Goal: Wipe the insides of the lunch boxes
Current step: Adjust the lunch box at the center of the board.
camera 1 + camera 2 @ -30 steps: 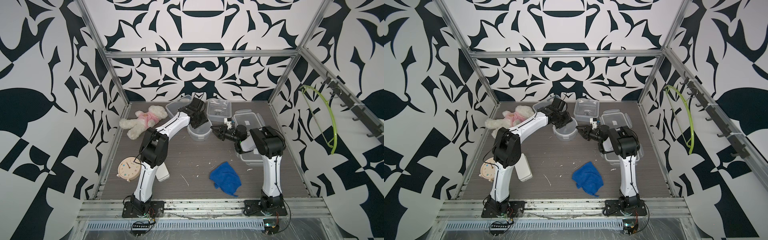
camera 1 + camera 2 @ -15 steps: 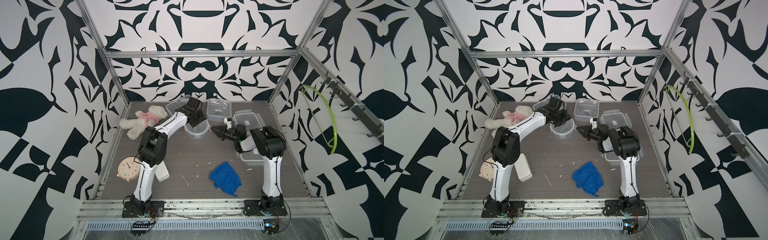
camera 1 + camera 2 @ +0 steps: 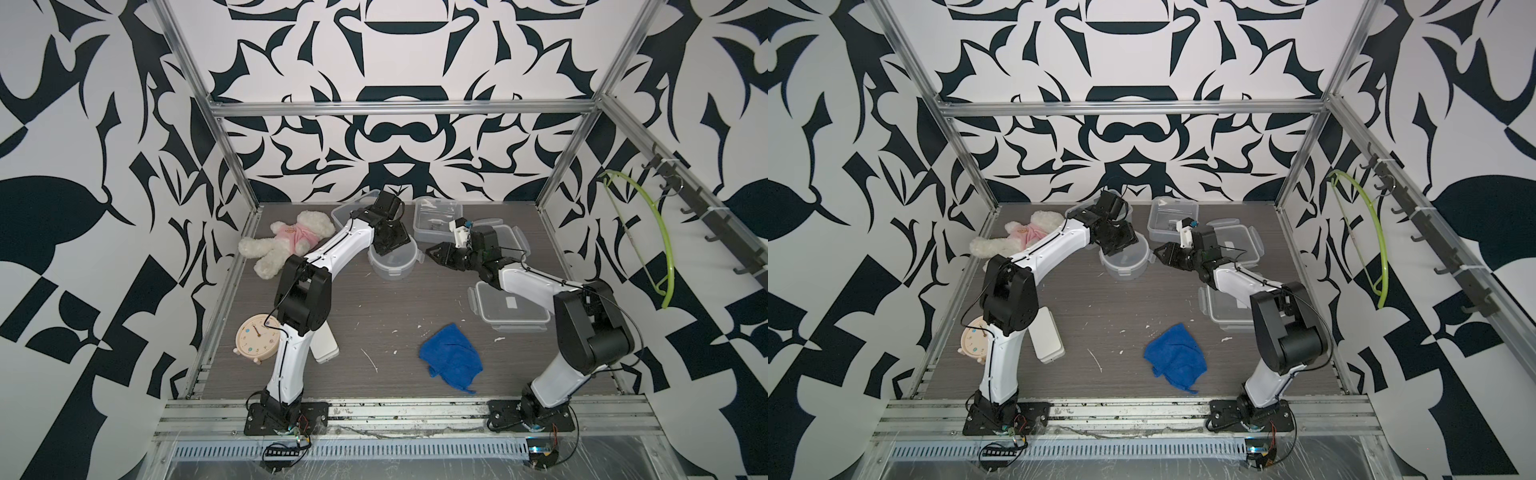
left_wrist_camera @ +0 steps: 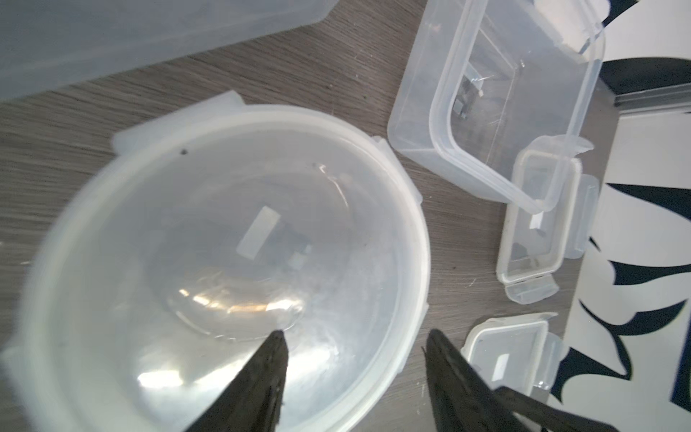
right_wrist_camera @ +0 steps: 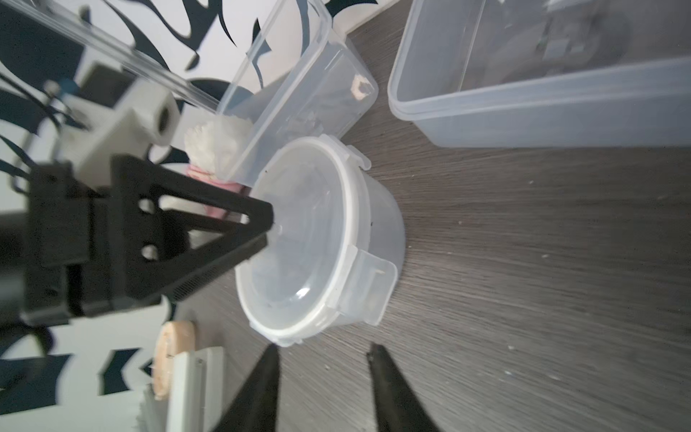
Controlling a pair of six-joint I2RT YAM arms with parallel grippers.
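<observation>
The round lunch box (image 3: 395,264) stands at the back middle with its lid on. My left gripper (image 4: 355,336) is open just above it, one fingertip (image 4: 276,344) over the lid and the other outside the rim. Just right of that box my right gripper (image 5: 324,349) hovers well above bare table, open and holding nothing. Two rectangular lunch boxes stand open at the back, one (image 3: 434,218) right of the left gripper and one (image 3: 345,212) behind the left arm. Two rectangular lids with stickers (image 3: 507,237) (image 3: 509,307) lie on the right. A blue cloth (image 3: 451,361) lies loose at the front.
A teddy bear (image 3: 291,241) lies at the back left. A clock (image 3: 255,340) and a flat white case (image 3: 324,347) sit by the left arm's base. A green hanger (image 3: 648,249) hangs on the right wall. White crumbs dot the table (image 3: 374,316).
The right gripper's jaws closed and have parted again. The left gripper lifted off a little and is still just above the round lunch box's lid.
</observation>
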